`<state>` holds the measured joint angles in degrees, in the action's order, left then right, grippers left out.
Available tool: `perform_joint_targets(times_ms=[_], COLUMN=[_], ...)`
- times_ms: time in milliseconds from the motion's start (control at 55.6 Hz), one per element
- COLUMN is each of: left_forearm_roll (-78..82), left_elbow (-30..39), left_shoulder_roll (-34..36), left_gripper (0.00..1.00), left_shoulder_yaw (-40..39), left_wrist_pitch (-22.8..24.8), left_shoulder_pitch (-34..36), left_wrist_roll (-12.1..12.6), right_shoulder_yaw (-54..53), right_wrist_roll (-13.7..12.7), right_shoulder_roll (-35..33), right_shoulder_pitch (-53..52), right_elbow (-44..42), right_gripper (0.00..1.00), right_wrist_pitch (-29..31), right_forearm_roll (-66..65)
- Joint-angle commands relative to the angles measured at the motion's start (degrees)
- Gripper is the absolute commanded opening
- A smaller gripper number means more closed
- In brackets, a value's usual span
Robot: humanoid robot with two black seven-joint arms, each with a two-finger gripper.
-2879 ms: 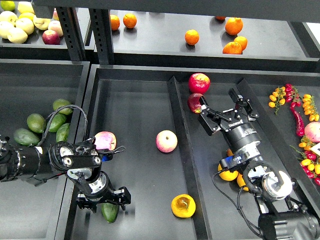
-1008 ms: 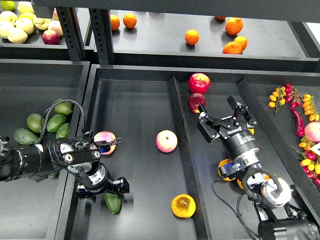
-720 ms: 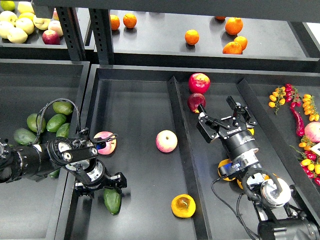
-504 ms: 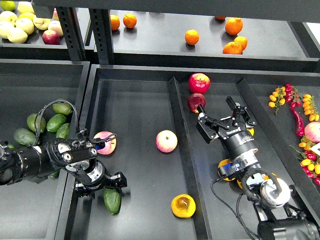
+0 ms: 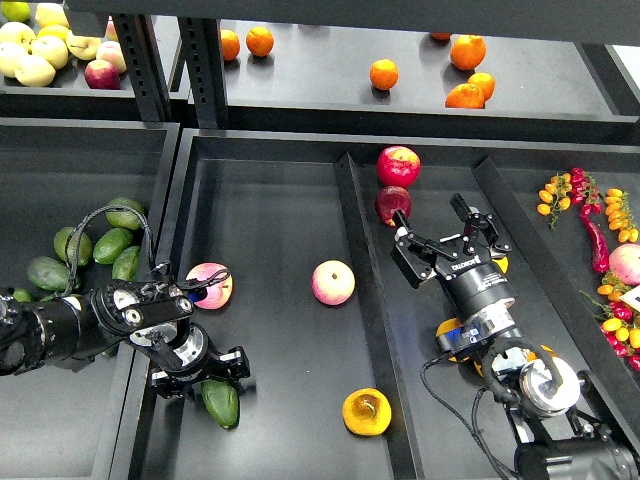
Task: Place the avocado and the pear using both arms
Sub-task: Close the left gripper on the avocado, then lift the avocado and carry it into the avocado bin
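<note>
- One avocado (image 5: 221, 401), dark green and glossy, lying on the black floor of the middle tray (image 5: 270, 230) near its front left corner, long axis tilted slightly
- Left gripper (image 5: 197, 375) right over the avocado's upper end, pointed down at it; fingers seen dark and end-on, so cannot tell whether parted or closed, nor whether gripping the fruit
- Left arm (image 5: 70, 325) reaching in low from the left edge, running nearly level across the tray wall, wrist bent downward, black cable looping above it
- Pear (image 5: 366, 411), yellow-orange with a dark brown pitted spot facing up, resting in the same tray near the front right, well apart from the avocado and from both grippers
- Two pink-yellow apples in that tray: one (image 5: 210, 285) just beside the left wrist, one (image 5: 332, 282) near the middle, between the two arms
- Right gripper (image 5: 440, 225) spread wide, holding nothing, fingers pointing up and away over the neighbouring right compartment
- Right arm (image 5: 490, 320) rising from the lower right corner, angled up and to the left, forearm straight
- Dark red apple (image 5: 390, 204) just beside the right gripper's left finger, a brighter red apple (image 5: 398, 165) behind it
- Several more green avocados (image 5: 85, 250) heaped in the left tray, behind the left arm
- Oranges (image 5: 465, 75) scattered on the upper shelf, well apart from everything below
</note>
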<state>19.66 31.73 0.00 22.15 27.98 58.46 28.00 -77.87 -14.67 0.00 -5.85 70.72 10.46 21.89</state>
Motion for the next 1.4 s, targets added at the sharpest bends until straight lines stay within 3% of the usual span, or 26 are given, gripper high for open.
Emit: perform_joint_targets(times_ms=[0,90,198,540,756,1044,1385], left_forearm_roll=[-0.06,-0.5,-0.86,-0.86,-1.03,-1.03,-0.86], left_elbow=[0.08,0.08,0.17,1.14,1.84,4.65,4.74], left_shoulder_roll=[0.0,0.0,0.0,0.0,0.35,10.28,23.03], left_gripper=[0.49,0.37,0.32,0.32,0.33,0.34,0.36], left_shoulder_yaw=[-0.88,-1.4,-1.84,-8.87,-11.78,-12.39,-12.92], left_wrist_pitch=[0.02,0.02,0.02,0.02,0.02,0.02,0.02], left_shoulder_pitch=[0.07,0.16,0.25,2.09,7.01,13.52,13.08], left_wrist_roll=[0.0,0.0,0.0,0.0,0.0,0.0,0.0], right_shoulder_yaw=[0.0,0.0,0.0,0.35,0.26,-4.4,-4.93], right_wrist_roll=[-0.01,-0.09,-0.09,-0.09,0.26,0.7,0.7], right_shoulder_roll=[0.0,0.0,0.0,0.0,0.0,0.0,0.0], right_shoulder_pitch=[0.05,0.14,0.31,0.49,-0.04,-6.45,-7.69], right_elbow=[0.04,-0.14,-0.14,-0.14,0.04,-0.4,-2.07], right_gripper=[1.0,1.0,1.0,1.0,1.0,1.0,1.0], right_wrist_pitch=[0.52,1.84,2.11,2.37,2.37,0.79,0.61], right_forearm_roll=[0.0,0.0,0.0,0.0,0.0,-0.09,-0.09])
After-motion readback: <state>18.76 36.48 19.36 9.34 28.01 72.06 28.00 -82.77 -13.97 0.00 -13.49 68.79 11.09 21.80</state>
